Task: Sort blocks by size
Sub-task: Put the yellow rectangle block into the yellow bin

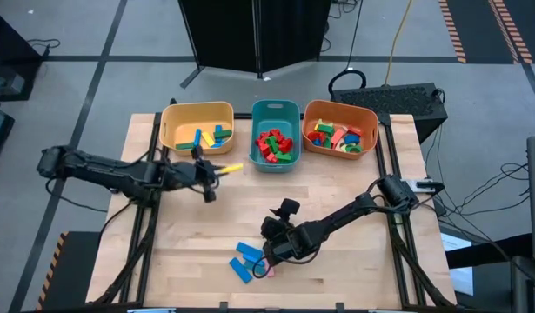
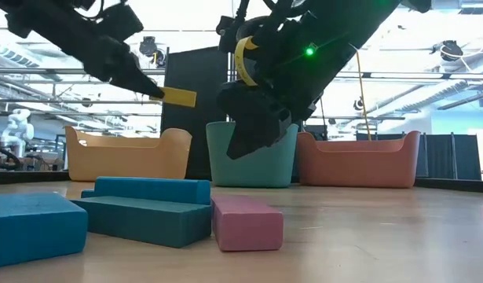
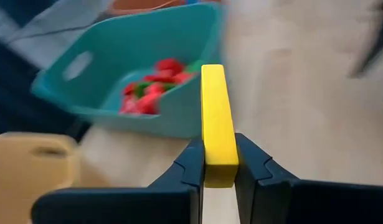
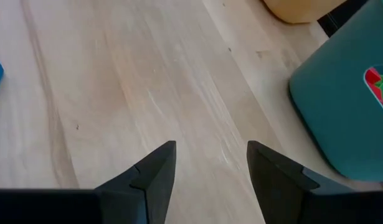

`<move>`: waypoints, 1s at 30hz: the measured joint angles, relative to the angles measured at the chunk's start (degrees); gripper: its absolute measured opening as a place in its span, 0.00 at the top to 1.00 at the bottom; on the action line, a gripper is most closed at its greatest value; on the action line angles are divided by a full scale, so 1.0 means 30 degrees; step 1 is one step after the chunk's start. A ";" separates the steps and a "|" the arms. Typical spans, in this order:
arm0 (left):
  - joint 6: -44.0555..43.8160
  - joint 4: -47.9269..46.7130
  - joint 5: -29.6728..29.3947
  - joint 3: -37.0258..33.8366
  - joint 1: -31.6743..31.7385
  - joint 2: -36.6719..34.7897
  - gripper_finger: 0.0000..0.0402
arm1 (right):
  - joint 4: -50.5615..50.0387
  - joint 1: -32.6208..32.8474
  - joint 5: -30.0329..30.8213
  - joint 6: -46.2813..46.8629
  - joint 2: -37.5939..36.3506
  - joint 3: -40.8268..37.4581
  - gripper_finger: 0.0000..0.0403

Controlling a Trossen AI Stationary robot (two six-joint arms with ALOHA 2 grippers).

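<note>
One smooth yellow bar (image 3: 218, 121) sits pinched in the left tool (image 3: 219, 168).

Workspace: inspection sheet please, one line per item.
Surface: wooden table, bare in the middle.
Job's things: yellow bar in the left gripper; blue blocks and pink block near the front edge; sorted blocks in yellow bin, teal bin, orange bin.
Clutter: nothing seen.
Grippers: left gripper shut on the bar beside the yellow bin; right gripper open, empty, above bare table behind the loose blocks.
Cables: yellow cable on floor behind.
Surroundings: dark cabinet behind the table.
</note>
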 joint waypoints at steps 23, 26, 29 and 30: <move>-0.4460 -0.1224 -0.2199 0.0000 1.0425 -0.0213 0.92 | -0.0350 0.0079 -0.0080 0.0583 0.0000 -0.0015 0.54; -0.5421 -0.1829 -0.2067 0.0000 1.1402 -0.0205 0.92 | -0.0355 0.0095 -0.0091 0.0583 0.0000 -0.0015 0.54; -0.6573 -0.1966 -0.2060 0.0000 1.2159 -0.0205 0.92 | -0.0357 0.0095 -0.0102 0.0583 0.0000 -0.0015 0.54; -0.7096 -0.2045 -0.2063 0.0000 1.2381 -0.0205 0.92 | -0.0350 0.0095 -0.0102 0.0583 0.0000 -0.0015 0.54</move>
